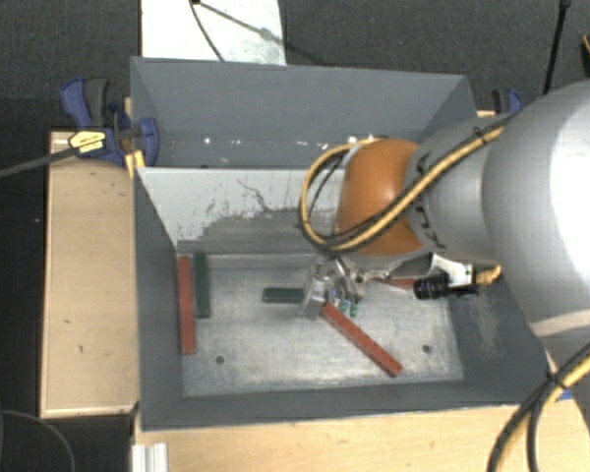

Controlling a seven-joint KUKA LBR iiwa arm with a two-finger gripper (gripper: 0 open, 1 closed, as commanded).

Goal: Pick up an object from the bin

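My gripper [326, 300] is low in the middle of the bin, under the orange wrist cover. Its tips sit at the upper left end of a long red-brown bar [364, 342] that lies slanting toward the bin's front right. A short dark green block [281, 295] lies just left of the gripper, close to or touching it. Whether either piece is between the fingers cannot be made out.
Along the bin's left wall lie a long red-brown bar [186, 304] and a dark green bar [203, 285], side by side. A black cylindrical part [435, 285] of the arm is to the right of the gripper, and a separate, partly hidden red-brown piece lies in the bin beside it.
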